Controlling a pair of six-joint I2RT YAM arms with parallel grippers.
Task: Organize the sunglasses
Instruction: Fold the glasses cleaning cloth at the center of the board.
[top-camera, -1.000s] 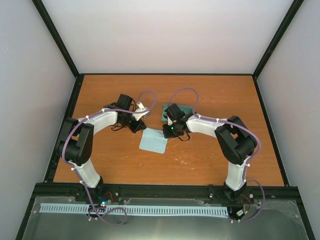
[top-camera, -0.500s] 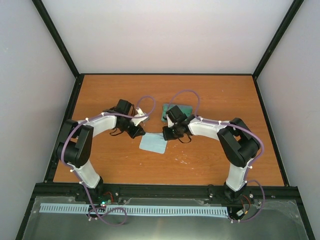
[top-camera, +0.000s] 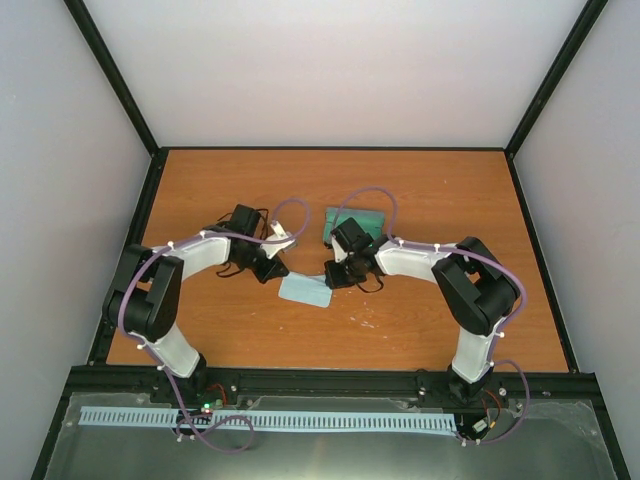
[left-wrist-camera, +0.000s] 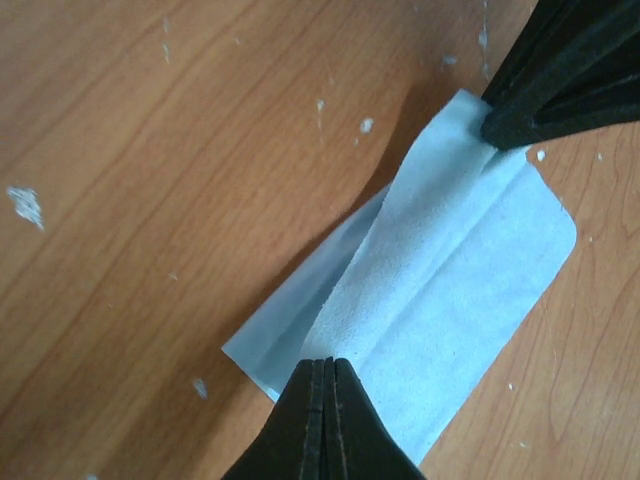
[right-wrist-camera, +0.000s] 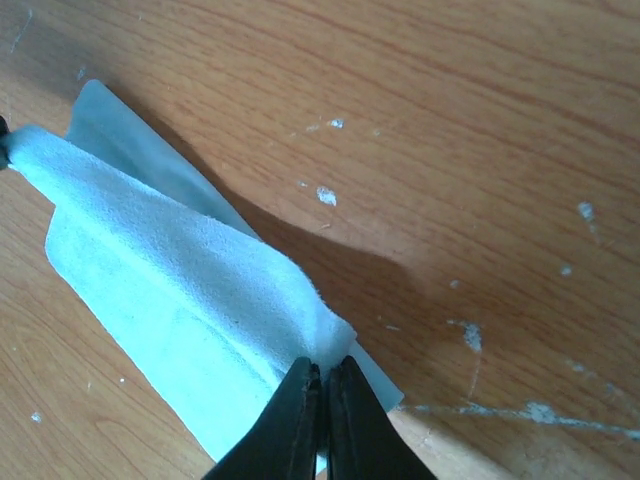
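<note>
A light-blue cloth (top-camera: 305, 290) lies on the wooden table, folded partly over itself. My left gripper (top-camera: 273, 270) is shut on its left corner; in the left wrist view the closed gripper (left-wrist-camera: 322, 366) pinches the raised edge of the cloth (left-wrist-camera: 450, 260). My right gripper (top-camera: 333, 276) is shut on the other corner; in the right wrist view the gripper (right-wrist-camera: 325, 372) clamps the cloth (right-wrist-camera: 170, 290). The right gripper's fingers (left-wrist-camera: 545, 95) also show in the left wrist view. I cannot see the sunglasses in any view.
A green case lies just behind the right wrist, partly hidden by it. Black frame rails run along the table's sides. White scuff marks (right-wrist-camera: 520, 408) dot the wood.
Both grippers have moved toward the near edge with the cloth's far edge in them. The cloth has gone from a flat square to a narrower folded strip.
</note>
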